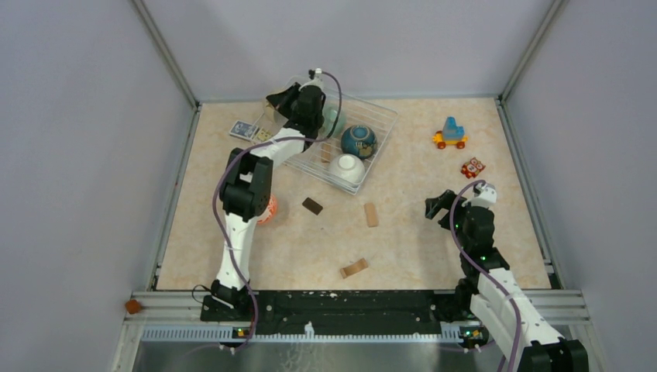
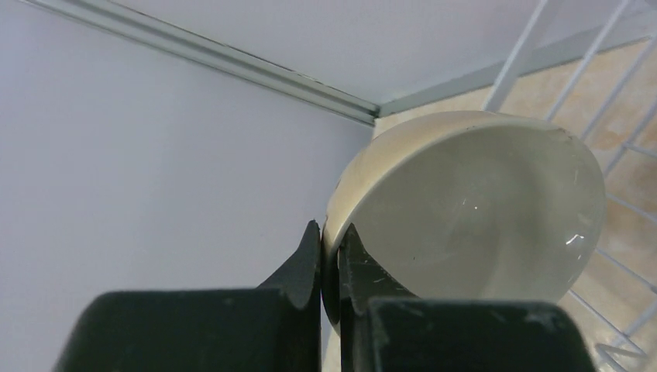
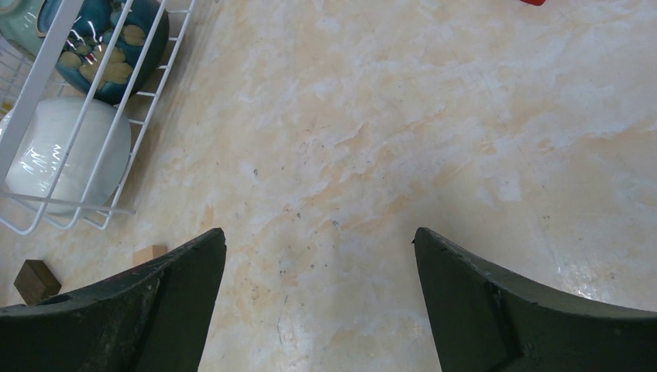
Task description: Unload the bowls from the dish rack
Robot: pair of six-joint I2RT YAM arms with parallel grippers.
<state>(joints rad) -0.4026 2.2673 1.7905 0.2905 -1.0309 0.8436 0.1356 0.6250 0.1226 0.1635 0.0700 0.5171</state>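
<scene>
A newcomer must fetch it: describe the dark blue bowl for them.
Look to the wire dish rack at the back. Near its right side sits the dark blue bowl, beside a mint green bowl and a white bowl; it alone is dark, with tan blotches.

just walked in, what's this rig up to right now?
Left gripper is shut on the rim of a beige bowl at the far-left end of the dish rack. A dark blue bowl, a white bowl and a mint green bowl sit in the rack. Right gripper hangs open over the table, holding nothing.
</scene>
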